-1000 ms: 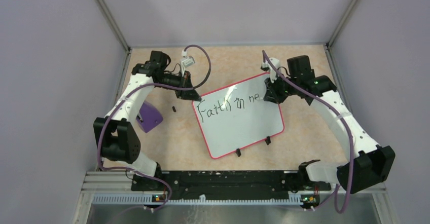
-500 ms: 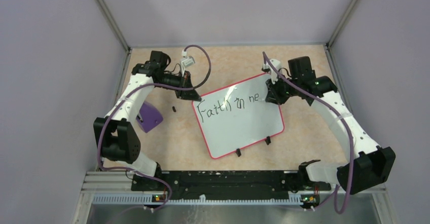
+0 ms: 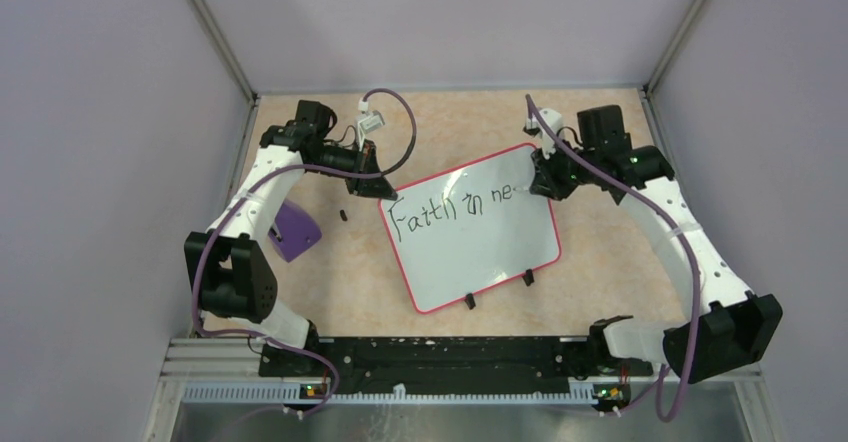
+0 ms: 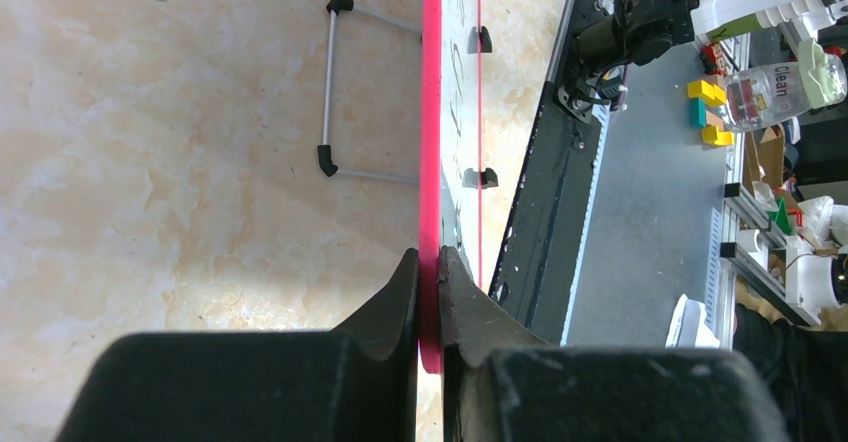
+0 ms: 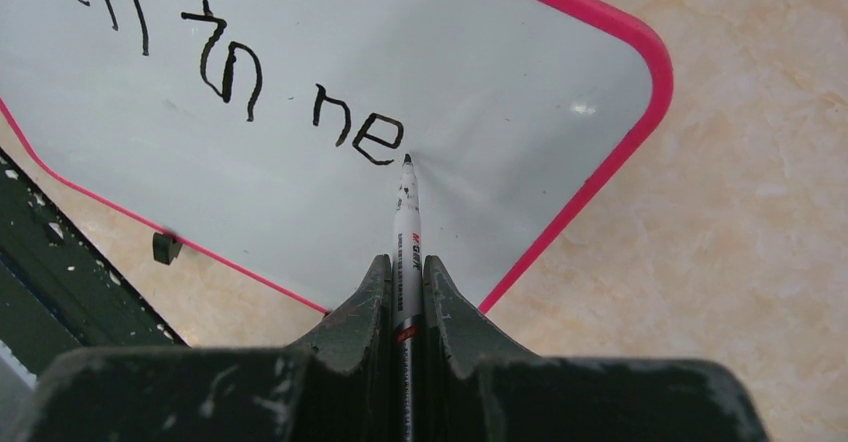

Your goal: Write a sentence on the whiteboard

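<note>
The whiteboard lies tilted on the table, white with a red-pink rim. Black lettering reads "Faith in ne" in one line along its far edge; the right wrist view shows "in ne". My left gripper is shut on the board's far left corner; its jaws pinch the red rim. My right gripper is shut on a white marker, whose black tip touches the board just right of the "e".
A purple block lies at the left under my left arm. A small black cap lies left of the board. The board's wire stand shows beneath it. Enclosure walls stand close on three sides.
My right gripper has shifted a little to the right along the board's far edge, carrying the marker tip past the "e". The left arm and the board have not moved.
</note>
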Tool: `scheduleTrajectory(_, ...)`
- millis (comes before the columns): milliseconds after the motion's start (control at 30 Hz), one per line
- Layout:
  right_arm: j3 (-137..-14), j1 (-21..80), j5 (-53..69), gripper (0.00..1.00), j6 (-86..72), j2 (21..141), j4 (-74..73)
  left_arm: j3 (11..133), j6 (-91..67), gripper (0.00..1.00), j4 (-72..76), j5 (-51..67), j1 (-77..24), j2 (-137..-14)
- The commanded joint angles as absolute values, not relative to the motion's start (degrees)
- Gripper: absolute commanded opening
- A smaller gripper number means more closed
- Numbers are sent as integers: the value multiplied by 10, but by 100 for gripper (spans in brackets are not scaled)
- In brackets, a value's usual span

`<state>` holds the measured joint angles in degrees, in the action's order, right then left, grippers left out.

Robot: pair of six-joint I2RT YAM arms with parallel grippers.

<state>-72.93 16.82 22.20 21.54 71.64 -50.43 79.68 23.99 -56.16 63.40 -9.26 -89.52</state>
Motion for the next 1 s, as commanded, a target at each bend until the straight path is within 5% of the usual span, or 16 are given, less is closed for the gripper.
scheduleTrajectory(0,-768,155,237,0,227,701,-498,786,260,0,-562,615,-99,-899)
scheduleTrajectory(967,-716,155,200,0,229,705,-486,783,262,0,-562,615,-99,-903)
